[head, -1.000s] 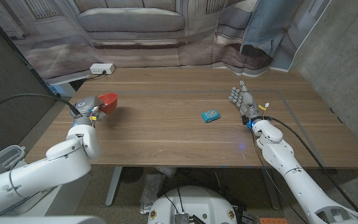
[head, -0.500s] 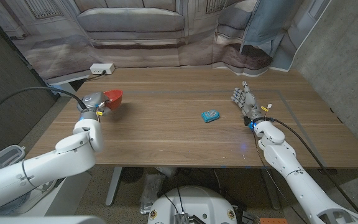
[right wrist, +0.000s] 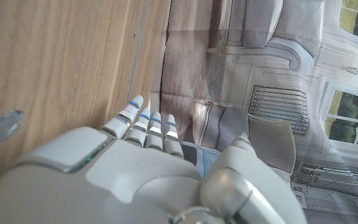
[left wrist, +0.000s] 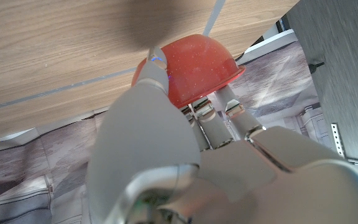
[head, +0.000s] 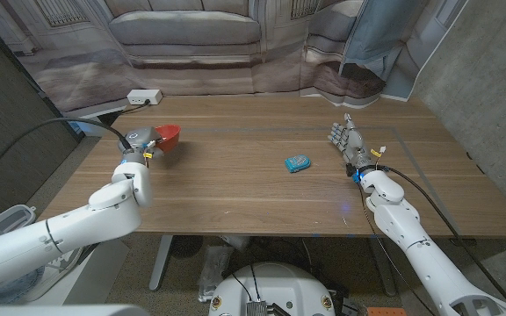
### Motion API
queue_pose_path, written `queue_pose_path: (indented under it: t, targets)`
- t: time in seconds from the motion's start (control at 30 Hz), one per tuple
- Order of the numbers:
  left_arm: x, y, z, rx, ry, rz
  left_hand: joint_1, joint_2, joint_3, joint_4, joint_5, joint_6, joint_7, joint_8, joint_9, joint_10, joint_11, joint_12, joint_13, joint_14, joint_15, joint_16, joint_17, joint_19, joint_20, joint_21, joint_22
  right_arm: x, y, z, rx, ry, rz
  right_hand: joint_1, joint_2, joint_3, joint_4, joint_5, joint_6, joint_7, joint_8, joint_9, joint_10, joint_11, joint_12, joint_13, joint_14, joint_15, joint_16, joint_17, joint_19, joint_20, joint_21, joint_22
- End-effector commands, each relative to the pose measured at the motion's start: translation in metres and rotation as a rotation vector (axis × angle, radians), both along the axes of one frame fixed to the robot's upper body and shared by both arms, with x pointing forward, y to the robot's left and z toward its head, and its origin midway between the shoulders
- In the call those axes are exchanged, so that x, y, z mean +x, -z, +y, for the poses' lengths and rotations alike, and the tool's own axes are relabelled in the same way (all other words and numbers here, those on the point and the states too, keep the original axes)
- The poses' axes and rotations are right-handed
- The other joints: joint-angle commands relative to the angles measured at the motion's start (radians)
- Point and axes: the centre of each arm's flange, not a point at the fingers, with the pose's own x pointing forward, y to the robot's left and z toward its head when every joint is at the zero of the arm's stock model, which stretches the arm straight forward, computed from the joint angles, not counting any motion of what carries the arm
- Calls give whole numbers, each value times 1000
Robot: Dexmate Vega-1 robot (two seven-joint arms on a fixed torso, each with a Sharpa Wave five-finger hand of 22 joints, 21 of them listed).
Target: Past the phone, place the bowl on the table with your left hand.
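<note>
Looking down from the head view, the left hand [head: 140,143] grips the red bowl [head: 167,135] over the table's [head: 235,189] left side, well apart from the blue phone [head: 298,163] near the middle. The right hand [head: 344,140] stands near the phone, fingers straight, holding nothing. In the left wrist view, fingers [left wrist: 213,118] clasp the bowl [left wrist: 194,68]. The right wrist view shows straight fingers [right wrist: 143,122] beside the table [right wrist: 61,62].

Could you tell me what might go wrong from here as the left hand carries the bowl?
The left hand holds the red bowl by its rim near the table's left edge, so a slip could drop it. The blue phone lies well to the right, so the bowl might be set down short of it.
</note>
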Motion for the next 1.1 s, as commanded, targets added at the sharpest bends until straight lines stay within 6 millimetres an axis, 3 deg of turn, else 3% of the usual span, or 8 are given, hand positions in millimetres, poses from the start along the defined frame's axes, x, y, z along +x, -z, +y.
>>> queue_pose_path:
  t: [0.03, 0.3, 1.1]
  targets:
    - [22, -7, -5, 19, 29, 5, 27, 31, 10, 11, 6, 66, 41, 4, 5, 13, 0, -3, 6, 7, -70, 4, 7, -1, -126, 8, 1, -3, -5, -5, 14, 19, -8, 13, 2, -7, 0, -3, -4, 1, 2, 3, 7, 1, -4, 4, 8, -2, -1, 3, 8, -26, -5, 3]
    - [35, -13, -6, 36, 41, 12, 26, 32, 10, 12, 5, 68, 41, 3, 5, 13, 1, -5, 7, 6, -70, 2, 9, -3, -127, 12, 0, -3, -5, -6, 20, 28, -7, 13, 2, -7, 0, -3, -4, 1, 2, 3, 8, -1, -3, 4, 9, -2, -1, 3, 9, -26, -6, 3]
    - [51, -22, 8, 16, 47, -22, 26, 30, 9, 13, 5, 69, 36, -1, 5, 15, 2, -7, 22, 9, -71, -4, 18, -12, -128, 27, -8, -5, -3, -8, 23, 42, -4, 12, 4, -9, -1, -3, -3, 1, 2, 3, 7, 1, -4, 4, 10, -2, -1, 3, 11, -26, -9, 3]
